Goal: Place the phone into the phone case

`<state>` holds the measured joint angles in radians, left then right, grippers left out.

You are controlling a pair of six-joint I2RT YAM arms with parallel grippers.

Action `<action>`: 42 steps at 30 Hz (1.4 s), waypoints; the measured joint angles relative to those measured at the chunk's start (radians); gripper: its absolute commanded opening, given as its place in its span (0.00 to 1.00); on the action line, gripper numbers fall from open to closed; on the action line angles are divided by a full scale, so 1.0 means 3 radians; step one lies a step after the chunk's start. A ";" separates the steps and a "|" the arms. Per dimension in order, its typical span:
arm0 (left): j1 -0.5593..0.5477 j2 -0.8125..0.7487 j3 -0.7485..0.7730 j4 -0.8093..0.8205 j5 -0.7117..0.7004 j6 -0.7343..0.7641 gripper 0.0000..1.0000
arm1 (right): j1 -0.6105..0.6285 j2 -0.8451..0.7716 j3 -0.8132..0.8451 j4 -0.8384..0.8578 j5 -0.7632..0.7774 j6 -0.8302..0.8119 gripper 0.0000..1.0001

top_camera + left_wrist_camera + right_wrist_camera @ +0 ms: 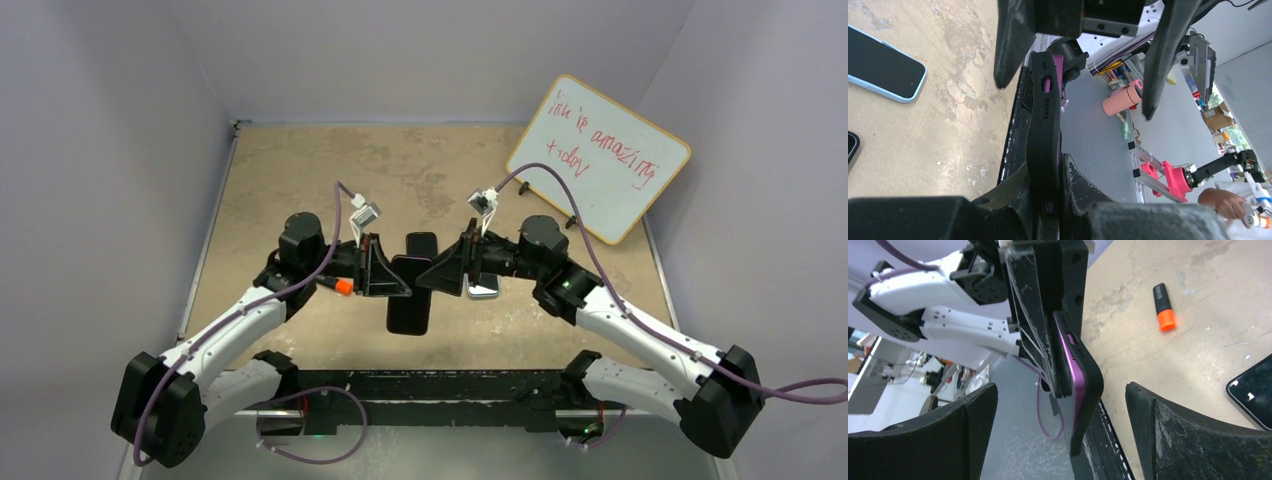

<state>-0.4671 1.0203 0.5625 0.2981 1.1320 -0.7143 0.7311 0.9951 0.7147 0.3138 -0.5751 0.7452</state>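
Seen from above, the blue-edged phone (487, 290) lies under the right pincer (432, 275), and only its near end shows past it. In the left wrist view the picture's border cuts off its far end. The phone case (1044, 125) runs down between the fingers of the left pincer (1046, 202), which cover its lower end, and what the purple layer inside it is cannot be told. The red writing on the whiteboard (598, 155) is too small to read whole.

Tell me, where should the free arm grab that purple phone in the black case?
Across its flat faces, at the end sticking out of the left fingers. The purple phone in its black case hangs edge-on between the right arm's open fingers, so coming from the right, opposite that grip, probably suits best.
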 measured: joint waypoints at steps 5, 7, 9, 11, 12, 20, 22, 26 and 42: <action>-0.0018 0.0033 0.0000 0.0113 0.0064 -0.0004 0.00 | 0.0000 0.0156 -0.0001 0.0006 -0.0259 -0.0076 0.92; -0.0038 0.0037 0.0000 0.0120 0.0084 -0.0003 0.00 | 0.0000 0.0223 0.0000 0.0067 -0.0347 -0.0074 0.89; -0.0053 0.0037 0.0000 0.0103 0.0114 0.0013 0.00 | 0.0000 0.0303 0.0000 0.0139 -0.0430 -0.0064 0.84; -0.0064 0.0036 0.0000 0.0043 0.0130 0.0075 0.00 | 0.0000 0.0376 -0.0001 0.0191 -0.0501 -0.0041 0.76; -0.0066 0.0036 0.0000 -0.0005 0.0132 0.0107 0.00 | 0.0000 0.0415 0.0000 0.0221 -0.0521 -0.0022 0.72; -0.0069 0.0031 0.0009 -0.0320 0.0156 0.0301 0.00 | 0.0000 0.0591 -0.0003 0.0567 -0.0697 0.0217 0.52; -0.0069 0.0017 0.0009 -0.0401 0.0155 0.0347 0.00 | 0.0000 0.0594 -0.0004 0.0626 -0.0701 0.0248 0.31; -0.0098 -0.0080 0.0109 -0.0685 0.0061 0.0512 0.00 | -0.0006 0.0586 -0.0028 0.0638 -0.0645 0.0273 0.00; -0.0126 -0.0039 0.0401 -0.1335 -0.0504 0.0631 0.00 | 0.0001 0.0318 -0.0146 0.0343 0.0022 0.0373 0.66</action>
<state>-0.5049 1.0084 0.6827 -0.1024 0.9810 -0.5251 0.7315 1.0904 0.6708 0.4168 -0.5686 0.8570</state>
